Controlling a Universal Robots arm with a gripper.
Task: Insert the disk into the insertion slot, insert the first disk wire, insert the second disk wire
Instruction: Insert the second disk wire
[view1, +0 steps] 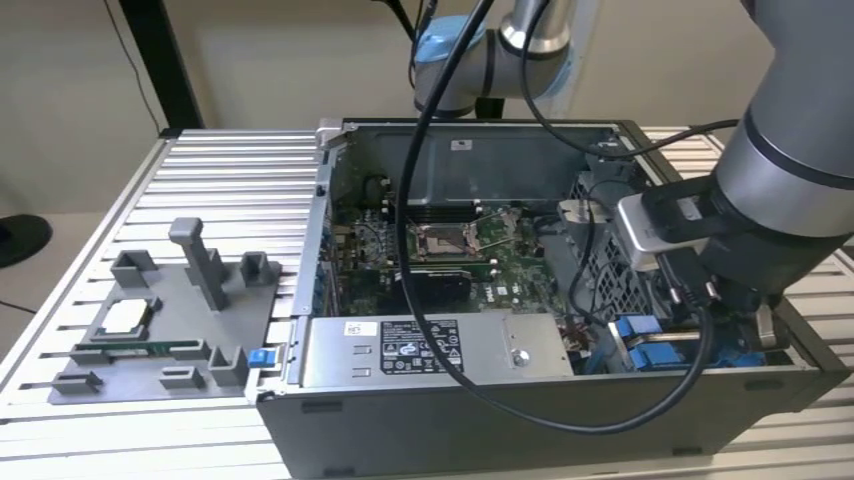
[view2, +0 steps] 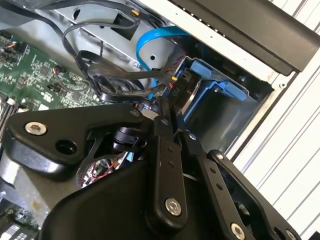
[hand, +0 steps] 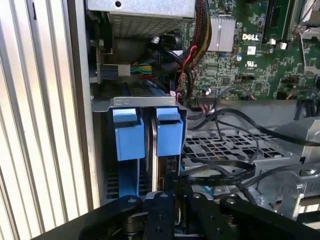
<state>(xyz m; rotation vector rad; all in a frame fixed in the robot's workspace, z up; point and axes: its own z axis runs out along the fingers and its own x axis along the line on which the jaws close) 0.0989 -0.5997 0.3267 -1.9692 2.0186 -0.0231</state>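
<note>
Disk sits upright in the insertion slot, blue carrier tab up. Gripper fingers look clenched on a thin black wire connector: floppy, light, best pinched at the plug.

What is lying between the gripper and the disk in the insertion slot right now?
Black cables loop right at the gripper in the second wrist view, a blue flat cable arcing beyond. In the first wrist view the disk's blue carrier sits just ahead, cables crowding beside it.
</note>
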